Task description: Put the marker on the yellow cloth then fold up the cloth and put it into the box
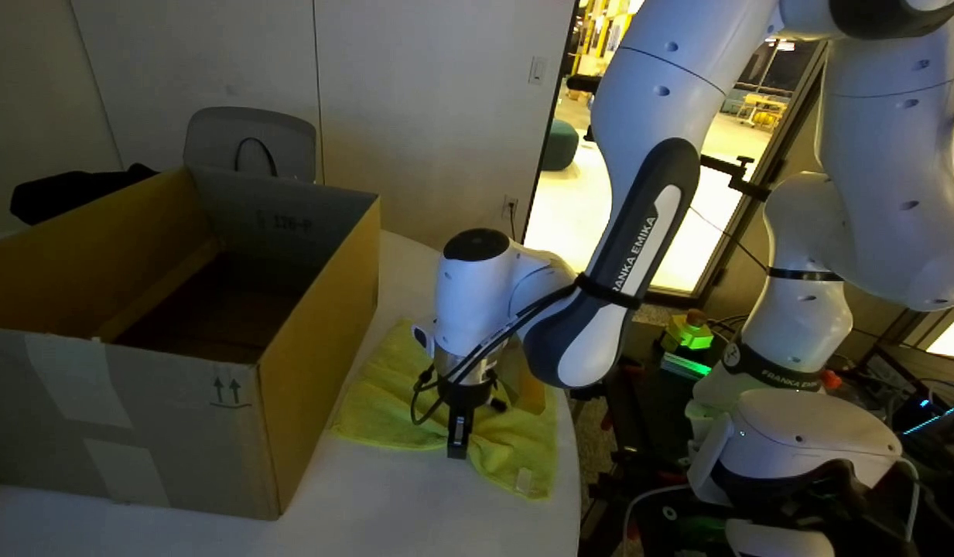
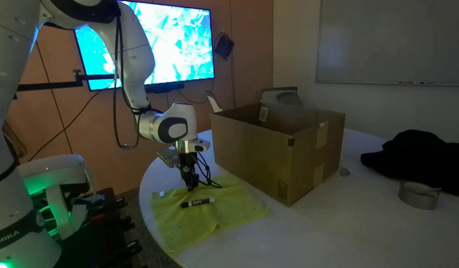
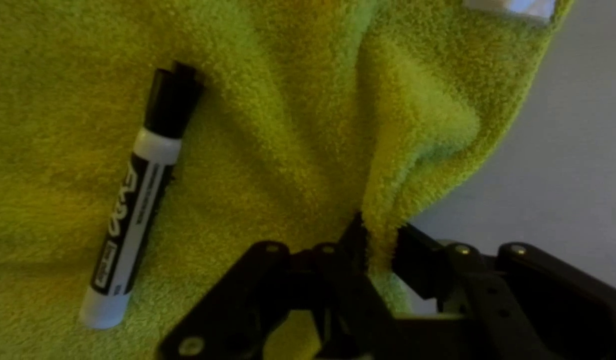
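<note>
The yellow cloth (image 2: 233, 212) lies spread on the white table and shows in both exterior views (image 1: 515, 456). The black and white marker (image 2: 197, 202) lies on the cloth. In the wrist view the marker (image 3: 130, 215) is left of the gripper, apart from it. My gripper (image 3: 380, 250) points down at one edge of the cloth (image 3: 268, 165). Its fingers are shut on a bunched fold of that edge. The fold still joins the cloth on the table. The open cardboard box (image 1: 318, 333) stands beside the cloth, also in an exterior view (image 2: 251, 156). Its floor is partly shadowed.
The round white table (image 2: 326, 230) has its edge close to the cloth on the robot's side. A grey roll of tape (image 2: 418, 195) and a black fabric heap (image 2: 419, 160) lie beyond the box. The box walls rise high beside the gripper. A chair (image 1: 248, 143) stands behind.
</note>
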Controlling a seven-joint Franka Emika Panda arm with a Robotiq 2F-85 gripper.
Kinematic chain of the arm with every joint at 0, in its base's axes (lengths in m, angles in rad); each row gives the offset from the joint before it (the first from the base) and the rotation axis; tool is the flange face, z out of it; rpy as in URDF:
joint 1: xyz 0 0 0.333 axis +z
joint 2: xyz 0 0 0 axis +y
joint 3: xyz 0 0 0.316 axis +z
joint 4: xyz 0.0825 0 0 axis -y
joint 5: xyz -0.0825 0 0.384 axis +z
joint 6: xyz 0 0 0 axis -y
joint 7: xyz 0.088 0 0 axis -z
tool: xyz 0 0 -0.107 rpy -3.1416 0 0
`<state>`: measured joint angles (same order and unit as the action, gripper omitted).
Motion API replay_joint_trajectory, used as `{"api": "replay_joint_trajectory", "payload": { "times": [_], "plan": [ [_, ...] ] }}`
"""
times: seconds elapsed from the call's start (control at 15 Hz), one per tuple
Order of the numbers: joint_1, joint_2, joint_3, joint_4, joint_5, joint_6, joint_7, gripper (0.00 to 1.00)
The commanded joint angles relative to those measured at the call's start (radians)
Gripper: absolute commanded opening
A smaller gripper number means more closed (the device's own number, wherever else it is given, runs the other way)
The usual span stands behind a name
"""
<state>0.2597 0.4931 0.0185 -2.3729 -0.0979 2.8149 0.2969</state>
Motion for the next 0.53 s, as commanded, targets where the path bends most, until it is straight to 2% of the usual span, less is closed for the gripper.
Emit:
{"api": "replay_joint_trajectory", "payload": {
  "times": [0.0,0.27,0.47],
  "plan": [
    [0.014,-0.049,-0.009,-0.020,0.014,-0.013,-0.002,0.04],
    [0.016,-0.126,-0.031,-0.073,0.008,0.002,0.023,0.03],
    [0.034,-0.191,-0.079,-0.117,-0.021,0.002,0.076,0.03]
  ]
}}
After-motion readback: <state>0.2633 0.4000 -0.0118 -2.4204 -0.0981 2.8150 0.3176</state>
